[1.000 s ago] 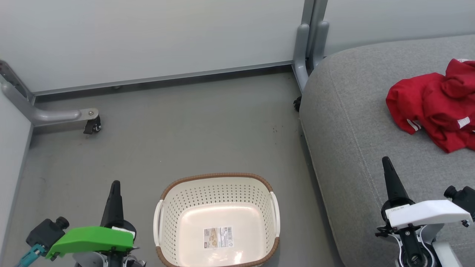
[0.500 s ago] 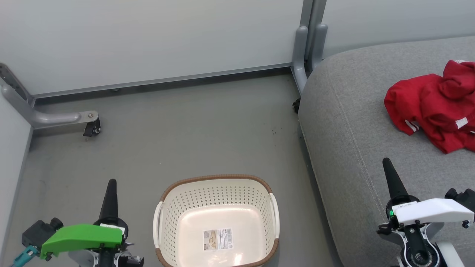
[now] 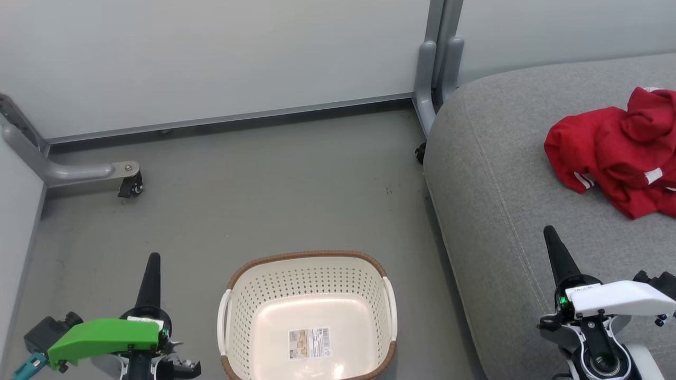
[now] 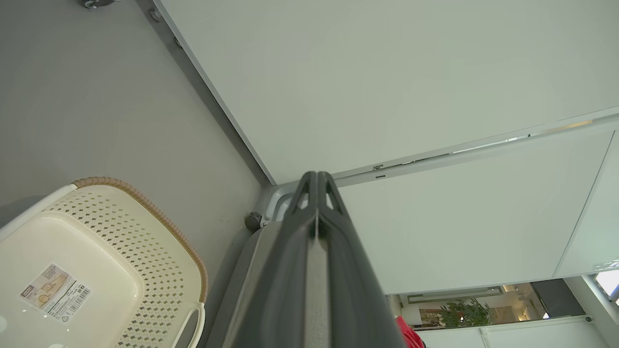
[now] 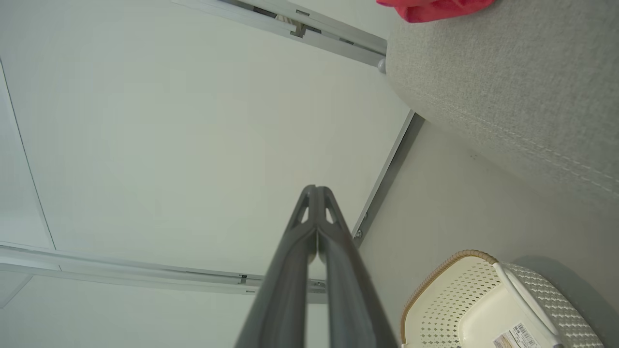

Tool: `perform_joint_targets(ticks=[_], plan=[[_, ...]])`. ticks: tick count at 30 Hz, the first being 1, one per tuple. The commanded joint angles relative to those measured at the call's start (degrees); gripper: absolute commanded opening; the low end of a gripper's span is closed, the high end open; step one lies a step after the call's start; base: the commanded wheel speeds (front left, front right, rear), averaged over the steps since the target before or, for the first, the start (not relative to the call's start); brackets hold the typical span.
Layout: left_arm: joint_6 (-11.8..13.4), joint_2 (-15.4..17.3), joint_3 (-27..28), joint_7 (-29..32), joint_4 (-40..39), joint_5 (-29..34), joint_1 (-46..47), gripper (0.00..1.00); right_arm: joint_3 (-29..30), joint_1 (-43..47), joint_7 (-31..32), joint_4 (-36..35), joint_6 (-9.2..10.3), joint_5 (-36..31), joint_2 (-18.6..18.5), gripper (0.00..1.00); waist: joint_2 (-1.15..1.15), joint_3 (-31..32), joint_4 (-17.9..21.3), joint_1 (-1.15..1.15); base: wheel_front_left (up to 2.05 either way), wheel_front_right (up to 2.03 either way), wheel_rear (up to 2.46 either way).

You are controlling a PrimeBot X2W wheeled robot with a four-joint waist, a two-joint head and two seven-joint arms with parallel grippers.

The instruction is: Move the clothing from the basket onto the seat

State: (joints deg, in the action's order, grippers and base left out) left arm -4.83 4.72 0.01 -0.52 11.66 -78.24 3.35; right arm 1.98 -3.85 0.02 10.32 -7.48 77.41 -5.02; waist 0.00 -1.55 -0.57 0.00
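The grey floor carries the cream basket at six o'clock in the head view. At three o'clock, the grey seat bears the crumpled red clothing toward two o'clock.

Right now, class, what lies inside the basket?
The basket holds only a printed label on its floor; the clothing lies on the seat. The basket's near edge runs out of view.

The left gripper has drawn leftward, away from the basket and nearer the left edge of the floor. The right gripper has edged slightly right over the seat. The camera moved, so the whole head view has shifted a little downward.
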Motion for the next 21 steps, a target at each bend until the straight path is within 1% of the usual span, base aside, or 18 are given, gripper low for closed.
perform_joint_targets(ticks=[1,21], plan=[[-0.45,0.51,0.48,0.44,0.03,-1.17,1.53,0.00,0.31,-1.05,0.37,0.01,-0.03,1.27,-0.12,0.00,0.00,0.04,0.02,0.00,0.00,0.00,0.00],[-1.88,0.30,2.53,2.97,1.24,-9.70,2.39,0.00,1.59,-1.77,2.95,2.06,-0.02,9.92,0.31,0.00,0.00,0.72,0.30,0.00,0.00,0.00,0.00]])
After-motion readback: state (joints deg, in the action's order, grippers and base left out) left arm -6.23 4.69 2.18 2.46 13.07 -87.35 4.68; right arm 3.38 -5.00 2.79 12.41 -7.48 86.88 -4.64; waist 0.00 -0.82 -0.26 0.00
